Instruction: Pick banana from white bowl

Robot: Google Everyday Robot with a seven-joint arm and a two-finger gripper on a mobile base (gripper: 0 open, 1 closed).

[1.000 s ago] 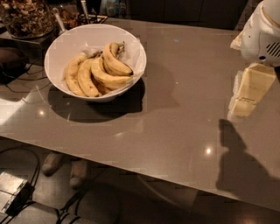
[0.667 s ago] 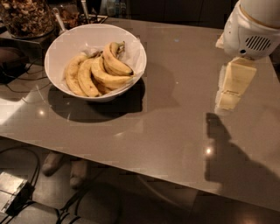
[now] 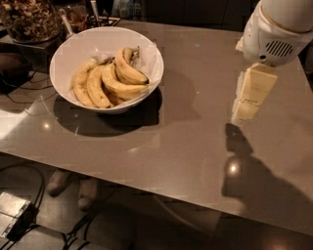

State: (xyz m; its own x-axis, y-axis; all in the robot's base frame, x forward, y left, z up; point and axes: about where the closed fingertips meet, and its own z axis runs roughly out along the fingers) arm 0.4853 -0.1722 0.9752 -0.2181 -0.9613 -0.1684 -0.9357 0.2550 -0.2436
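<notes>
A large white bowl (image 3: 93, 43) stands on the grey table at the upper left. It holds several ripe yellow bananas; the uppermost banana (image 3: 128, 70) lies curved on top of the pile at the bowl's right side, its dark stem tip pointing to the far rim. My gripper (image 3: 248, 97) hangs from the white wrist housing (image 3: 274, 34) at the right, above the table surface. It is well to the right of the bowl, about a bowl's width from its rim, and holds nothing.
A dark glass jar of nuts (image 3: 28, 18) and utensils (image 3: 93, 10) stand behind the bowl at the far left. Cables (image 3: 19, 93) lie off the table's left edge. The table's near edge (image 3: 146, 188) runs diagonally, with the floor and a chair below.
My gripper and wrist have moved left across the table, toward the bowl. The bowl and bananas have not moved.
</notes>
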